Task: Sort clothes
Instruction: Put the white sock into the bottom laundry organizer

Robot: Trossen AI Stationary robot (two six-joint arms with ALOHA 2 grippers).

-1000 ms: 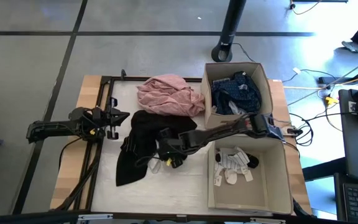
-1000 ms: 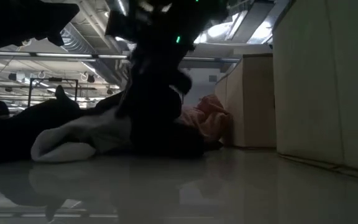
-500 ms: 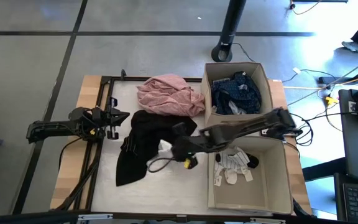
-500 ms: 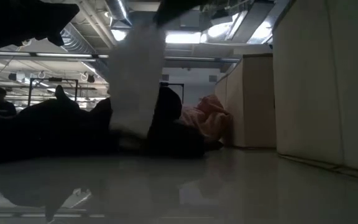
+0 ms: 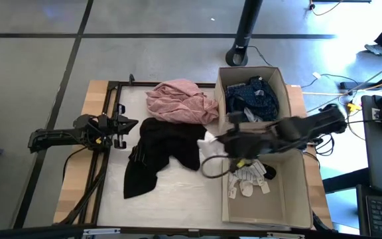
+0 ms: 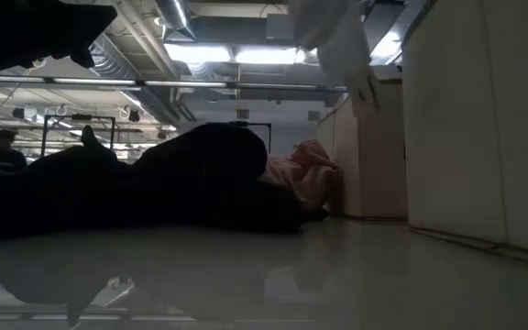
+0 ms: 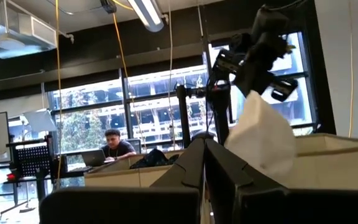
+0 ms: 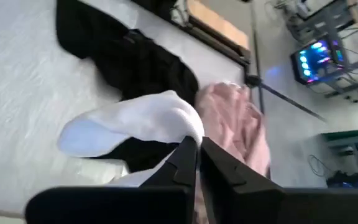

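Note:
My right gripper (image 5: 221, 142) is shut on a small white sock (image 5: 209, 141) above the table, just left of the two beige boxes. The sock also shows in the right wrist view (image 8: 129, 124) and high up in the low view (image 6: 337, 46). Black pieces (image 5: 154, 151) lie spread on the table's middle, with a pink piece (image 5: 180, 101) bunched behind them. The far box (image 5: 280, 79) holds dark navy and dotted cloth (image 5: 252, 99). The near box (image 5: 300, 192) holds white socks (image 5: 247, 179). My left gripper (image 5: 121, 126) waits, shut, at the table's left. My right gripper pinches the white sock at one end (image 8: 182, 127) between its two fingers. The rest of the sock reaches out past the fingertips. The sock hangs lifted clear of the table and of the black pieces (image 6: 342, 55).
The boxes' walls (image 6: 456, 128) stand close at the right of the held sock. A pole base (image 5: 239, 56) stands on the floor beyond the table. A person (image 7: 114, 146) sits in the room behind.
My right gripper has risen from the black pile with the white sock and gone toward the table's right edge, up to the boxes. The sock has come off the black pieces and now hangs clear; the black pieces have stayed on the table.

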